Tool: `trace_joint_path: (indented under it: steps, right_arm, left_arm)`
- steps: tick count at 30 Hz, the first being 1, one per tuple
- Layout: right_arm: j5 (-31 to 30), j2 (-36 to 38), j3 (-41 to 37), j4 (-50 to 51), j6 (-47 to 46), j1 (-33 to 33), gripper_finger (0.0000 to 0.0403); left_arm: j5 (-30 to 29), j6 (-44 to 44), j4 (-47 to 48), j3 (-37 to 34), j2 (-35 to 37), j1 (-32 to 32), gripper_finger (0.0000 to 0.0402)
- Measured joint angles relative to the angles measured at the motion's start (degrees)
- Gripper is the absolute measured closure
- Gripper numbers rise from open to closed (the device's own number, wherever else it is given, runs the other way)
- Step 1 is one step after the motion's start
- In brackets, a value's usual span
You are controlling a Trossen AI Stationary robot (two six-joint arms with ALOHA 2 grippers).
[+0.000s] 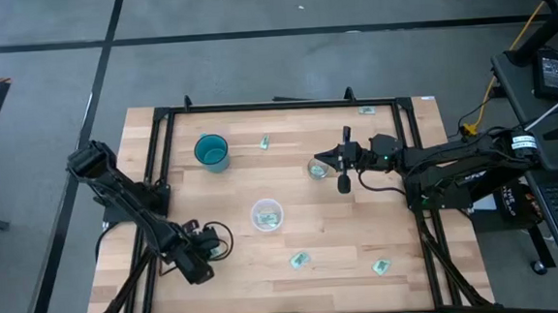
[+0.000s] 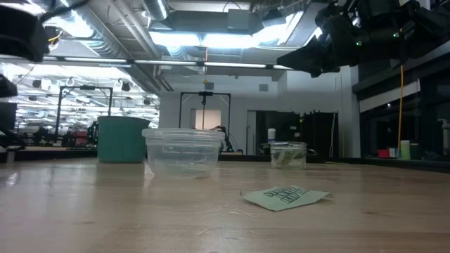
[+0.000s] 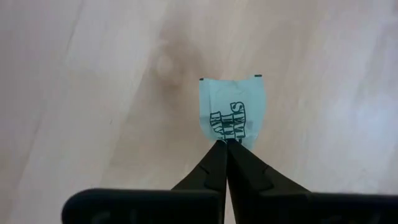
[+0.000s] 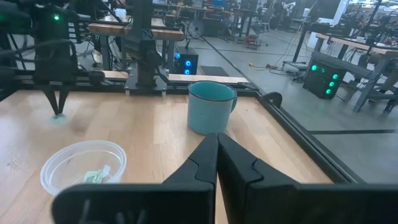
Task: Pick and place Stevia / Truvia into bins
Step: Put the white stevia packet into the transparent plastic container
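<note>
My left gripper (image 3: 226, 143) is near the table's front left (image 1: 207, 243), shut on a pale green Stevia packet (image 3: 233, 111). My right gripper (image 4: 216, 142) is shut and empty. It hovers mid-table (image 1: 330, 158) beside the small clear glass (image 1: 317, 169), which has a packet in it (image 2: 287, 156). The teal cup (image 1: 211, 153) stands far left. The whitish translucent cup (image 1: 266, 215) stands at the centre with a packet inside (image 4: 96, 176). Loose packets lie flat on the wood (image 1: 300, 261), (image 1: 381, 265), (image 1: 265, 142), (image 1: 366, 109). My left gripper pinches the packet between its two fingertips at the middle of one short edge (image 3: 225, 138). The fingers point down from above (image 4: 59, 102). The packet spreads out beyond the tips, close over the wood; I cannot tell whether its far edge touches the table.
A black frame rail (image 1: 276, 105) runs around the tabletop. Bare wood lies between the whitish cup and the teal cup. A nearer packet (image 2: 285, 197) lies in front of the glass in the low view. Benches and equipment stand beyond the table.
</note>
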State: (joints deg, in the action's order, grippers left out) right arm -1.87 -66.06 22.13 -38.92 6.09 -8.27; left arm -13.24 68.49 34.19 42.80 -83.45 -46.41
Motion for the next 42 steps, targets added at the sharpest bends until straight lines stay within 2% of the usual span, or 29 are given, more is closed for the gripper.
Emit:
trace_joint_path:
  steps: [6,17,22,26,34,42]
  right_arm:
    - [0.00,0.00,0.00,0.00,0.03,0.00,0.0389]
    - [0.00,0.00,0.00,0.00,0.00,0.00,0.0389]
    - [0.02,0.00,0.00,0.00,-1.42,0.00,0.0389]
    - [0.02,0.00,0.00,0.00,-1.51,0.00,0.0389]
    - [0.02,-0.02,0.00,0.52,-1.55,0.00,0.0389]
    - [0.02,-0.45,0.04,0.70,-2.75,-0.01,0.0389]
  left_arm:
    - [-4.03,-6.24,0.18,0.00,4.58,0.02,0.0400]
    - [-14.23,-10.73,0.27,0.11,12.96,0.40,0.0400]
    - [-15.08,-14.21,0.25,0.13,14.24,3.61,0.0400]
    - [-9.32,-15.94,0.17,0.13,14.19,9.78,0.0400]
    - [-2.63,-30.60,-4.92,0.18,14.11,21.71,0.0400]
    - [4.77,-41.45,-11.72,0.24,12.42,32.10,0.0400]
